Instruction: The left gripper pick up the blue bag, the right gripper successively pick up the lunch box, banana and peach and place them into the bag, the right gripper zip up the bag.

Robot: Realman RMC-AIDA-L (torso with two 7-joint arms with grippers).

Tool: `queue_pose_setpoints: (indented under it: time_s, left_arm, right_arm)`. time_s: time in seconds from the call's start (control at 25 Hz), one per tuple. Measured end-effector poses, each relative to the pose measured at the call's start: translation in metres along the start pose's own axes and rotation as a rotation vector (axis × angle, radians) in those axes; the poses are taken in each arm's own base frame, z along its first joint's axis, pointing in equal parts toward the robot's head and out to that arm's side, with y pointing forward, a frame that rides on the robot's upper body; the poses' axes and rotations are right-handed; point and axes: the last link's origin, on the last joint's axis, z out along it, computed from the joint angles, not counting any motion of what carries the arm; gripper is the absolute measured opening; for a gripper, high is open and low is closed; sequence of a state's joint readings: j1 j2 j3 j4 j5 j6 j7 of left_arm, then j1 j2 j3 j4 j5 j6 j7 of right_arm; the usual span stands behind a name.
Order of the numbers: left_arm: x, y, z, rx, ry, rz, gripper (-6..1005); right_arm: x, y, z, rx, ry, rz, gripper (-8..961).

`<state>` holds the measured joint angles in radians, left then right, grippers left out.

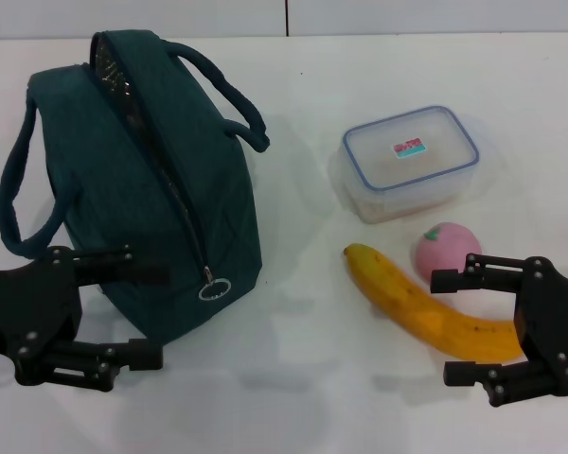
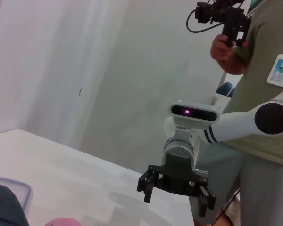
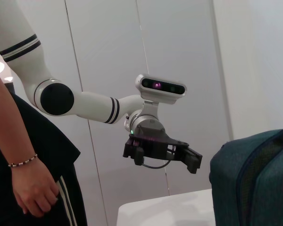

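Blue bag [image 1: 133,180] upright on the table's [image 1: 303,378] left, zipper line running away from the robot, unzipped. Left tool [image 1: 142,314] wide open, touching or just beside its near end; first grab is here. Right tool [image 1: 462,326] open over the banana [image 1: 426,307].

Blue bag [image 1: 123,180] upright at left, zipper open, foil lining showing, handles splayed. Lunch box [image 1: 410,161] lidded, well right. Peach [image 1: 445,250] just before it, touching banana [image 1: 426,307] lying diagonally, nearest.
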<state>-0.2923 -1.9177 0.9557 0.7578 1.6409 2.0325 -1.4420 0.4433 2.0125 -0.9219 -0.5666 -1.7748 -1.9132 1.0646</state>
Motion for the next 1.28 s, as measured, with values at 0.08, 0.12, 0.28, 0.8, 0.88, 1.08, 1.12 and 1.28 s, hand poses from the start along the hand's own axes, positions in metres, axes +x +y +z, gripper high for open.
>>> queue_pose_setpoints:
  time_s: [0.08, 0.12, 0.28, 0.8, 0.88, 1.08, 1.12, 1.28]
  left_arm:
    - [0.0, 0.0, 0.0, 0.0, 0.0, 0.0, 890]
    - [0.0, 0.0, 0.0, 0.0, 0.0, -0.001, 891]
    - [0.0, 0.0, 0.0, 0.001, 0.0, -0.001, 891]
    - [0.009, -0.004, -0.007, 0.06, 0.07, 0.032, 890]
    - [0.016, -0.008, -0.012, 0.103, 0.119, 0.041, 891]
    - [0.032, -0.021, -0.04, 0.311, 0.304, 0.036, 892]
    - [0.036, -0.028, -0.046, 0.368, 0.335, 0.015, 892]
    - [0.052, -0.056, -0.067, 0.54, 0.382, -0.113, 891]
  right_arm:
    - [0.0, 0.0, 0.0, 0.0, 0.0, 0.001, 856]
    - [0.0, 0.0, 0.0, 0.0, 0.0, 0.001, 855]
    - [0.0, 0.0, 0.0, 0.0, -0.001, 0.003, 855]
    - [-0.002, 0.001, -0.005, 0.023, -0.031, 0.0, 852]
    - [-0.002, 0.001, -0.006, 0.028, -0.038, 0.003, 851]
    - [-0.003, 0.001, -0.009, 0.051, -0.053, 0.01, 850]
    - [-0.003, 0.001, -0.01, 0.058, -0.056, 0.012, 850]
    - [-0.003, 0.002, -0.014, 0.077, -0.07, 0.019, 849]
